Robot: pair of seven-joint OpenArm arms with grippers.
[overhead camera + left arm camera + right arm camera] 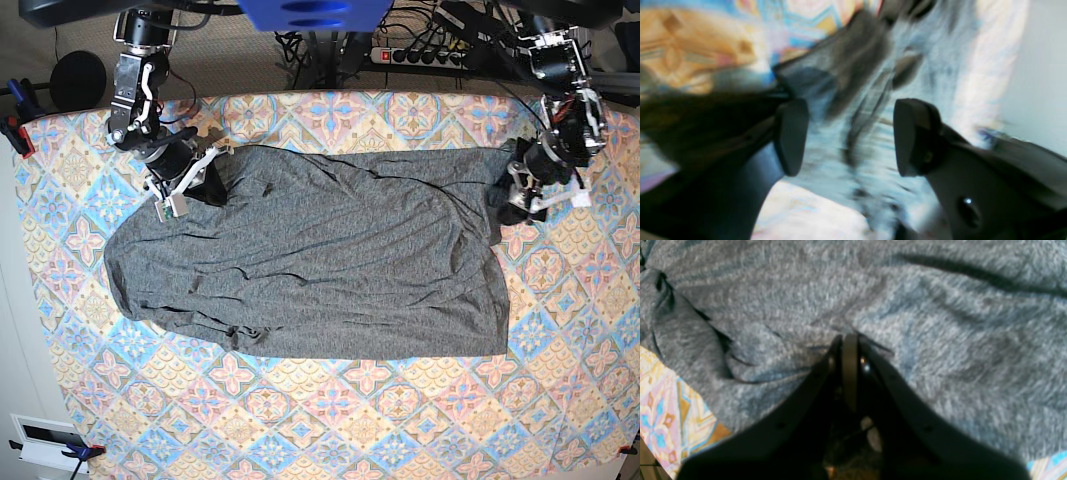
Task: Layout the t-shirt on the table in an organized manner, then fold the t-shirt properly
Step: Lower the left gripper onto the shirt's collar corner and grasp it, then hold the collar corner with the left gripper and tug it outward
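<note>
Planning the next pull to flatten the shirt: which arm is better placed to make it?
Right, probably. The right gripper is shut with its tips pressed into the t-shirt near a far corner. The left gripper stands open at the opposite edge, holding nothing, and must close first.

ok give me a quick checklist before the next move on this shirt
1. Right gripper shut, pinching a fold of the t-shirt: ok.
2. Left gripper open, nothing between the pads: ok for a new grasp.
3. Left gripper at the shirt's edge in the base view: ok.
4. Shirt fully on the table: ok.
5. Shirt flat: not ok, wrinkles across it and bunching at the near-left edge.
6. Sleeves and collar laid out: cannot tell.
</note>
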